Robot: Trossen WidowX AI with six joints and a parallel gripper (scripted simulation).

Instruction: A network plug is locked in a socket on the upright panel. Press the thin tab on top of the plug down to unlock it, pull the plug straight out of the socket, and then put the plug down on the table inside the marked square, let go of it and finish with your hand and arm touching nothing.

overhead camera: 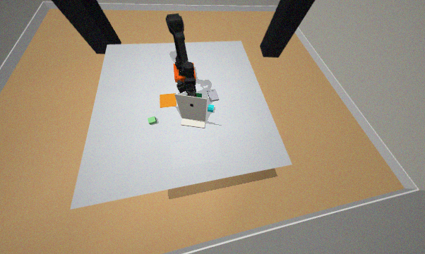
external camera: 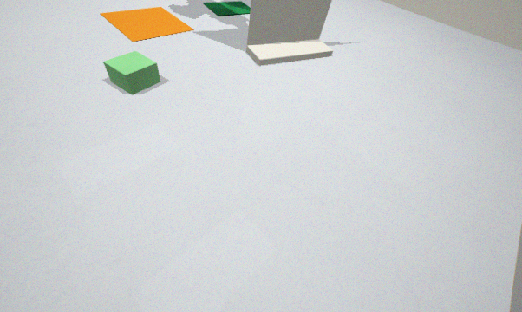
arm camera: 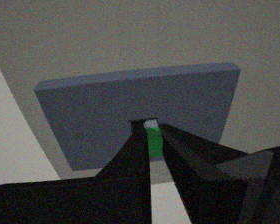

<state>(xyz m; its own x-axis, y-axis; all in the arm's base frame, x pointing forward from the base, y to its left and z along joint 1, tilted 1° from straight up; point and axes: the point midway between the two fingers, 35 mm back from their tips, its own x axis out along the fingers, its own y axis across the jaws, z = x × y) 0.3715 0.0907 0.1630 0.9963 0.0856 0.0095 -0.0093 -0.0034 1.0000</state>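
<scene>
The tool (arm camera: 152,137) sits right up against the upright panel (arm camera: 91,112), fingers pinching the green plug (arm camera: 153,143) still seated in its socket dead ahead, probably so the tab gets squeezed down before pulling.
</scene>
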